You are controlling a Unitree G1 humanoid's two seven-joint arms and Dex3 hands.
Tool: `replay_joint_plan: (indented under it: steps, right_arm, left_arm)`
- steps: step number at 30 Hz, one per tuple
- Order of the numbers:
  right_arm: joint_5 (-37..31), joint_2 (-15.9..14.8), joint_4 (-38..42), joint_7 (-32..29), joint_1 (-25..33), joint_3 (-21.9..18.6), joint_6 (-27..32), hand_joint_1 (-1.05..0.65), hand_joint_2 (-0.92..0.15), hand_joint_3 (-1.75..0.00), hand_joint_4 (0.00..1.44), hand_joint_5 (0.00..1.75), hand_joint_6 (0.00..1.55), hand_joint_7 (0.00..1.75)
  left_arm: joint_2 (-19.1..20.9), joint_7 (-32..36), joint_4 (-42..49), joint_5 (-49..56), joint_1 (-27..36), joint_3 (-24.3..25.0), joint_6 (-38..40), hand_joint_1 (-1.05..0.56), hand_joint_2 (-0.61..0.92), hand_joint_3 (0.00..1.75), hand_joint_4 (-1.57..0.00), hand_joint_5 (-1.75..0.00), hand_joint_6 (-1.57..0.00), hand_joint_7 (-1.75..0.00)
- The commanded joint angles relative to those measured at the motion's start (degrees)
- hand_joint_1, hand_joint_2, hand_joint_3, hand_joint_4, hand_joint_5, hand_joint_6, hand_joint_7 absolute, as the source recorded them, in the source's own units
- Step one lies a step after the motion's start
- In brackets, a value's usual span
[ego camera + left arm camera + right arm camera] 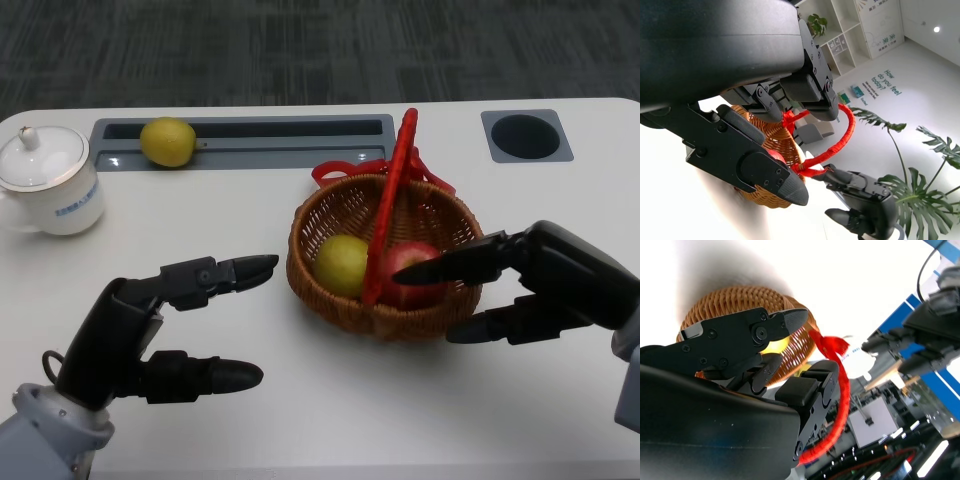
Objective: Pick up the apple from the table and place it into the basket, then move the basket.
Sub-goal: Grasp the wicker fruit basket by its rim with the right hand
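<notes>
Apple (414, 268) red, lying in the basket (330, 303), right half of the bowl, just right of the handle (393, 190). A yellow-green fruit (341, 263) lies in the left half, just across the handle from it. Apple is round; no long axis to tell, stem direction not visible.

Basket is wicker, on the white table (250, 220), right of centre. Its red-wrapped handle arches over the bowl, running from the near rim away toward the far rim, leaning slightly right at the top; red ribbon at the far end.

Left hand (165, 330) low over the table left of the basket, fingers apart, holding nothing, tips pointing at the basket.

Right hand (520, 283) at the basket's right side, fingers spread; upper fingertip reaches over the rim toward the apple, contact cannot be told.

Lemon (167, 141) in the grey tray (300, 130) at the far edge. Lidded white cup (48, 178) far left
</notes>
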Motion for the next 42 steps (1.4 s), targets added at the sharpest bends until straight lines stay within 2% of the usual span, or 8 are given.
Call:
replay_joint_plan:
  steps: [1,13,25,36,39,42]
  right_arm:
    - [-3.23,-0.65,3.52,-1.42,-3.2,0.96,0.07,-0.55,-0.92,-0.02,0.79,0.01,0.72,0.01]
    - [-14.0,-0.02,13.76,-6.58,-8.62,7.12,2.53,-0.56,-0.91,-0.01,0.81,0.01,0.73,0.0]
    - [-20.16,2.0,22.81,-11.38,-12.34,14.03,7.73,-0.54,-0.91,0.0,0.85,0.01,0.75,0.01]
    - [-22.57,3.28,25.1,-14.37,-14.35,17.77,11.14,-0.53,-0.92,-0.01,0.86,0.01,0.76,0.01]
    - [-23.71,3.31,24.58,-16.93,-14.84,18.74,10.16,-0.46,-0.92,-0.13,0.92,0.03,0.81,0.02]
    - [-23.56,3.38,23.53,-18.95,-15.53,18.74,8.84,-0.4,-0.92,-0.25,1.09,0.11,0.87,0.03]
  left_arm:
    - [0.47,0.75,0.33,-0.11,0.47,0.49,-0.78,-0.55,0.74,0.0,-0.79,-0.03,-0.76,-0.01]
    - [-0.06,1.48,-0.21,-0.03,0.98,0.49,-0.54,-0.53,0.75,0.0,-0.8,-0.02,-0.76,-0.01]
    - [-1.0,3.28,-1.17,0.74,1.63,0.36,-0.31,-0.53,0.76,0.0,-0.81,-0.02,-0.76,0.0]
    - [-1.82,5.16,-2.18,1.63,2.38,0.56,-1.07,-0.52,0.76,0.0,-0.82,-0.02,-0.78,-0.01]
    - [-1.98,5.93,-2.12,2.02,2.35,0.71,-1.42,-0.51,0.76,0.0,-0.83,-0.02,-0.79,-0.01]
    - [-2.21,6.51,-2.16,1.97,2.26,0.69,-1.47,-0.51,0.76,0.0,-0.85,-0.03,-0.81,-0.02]
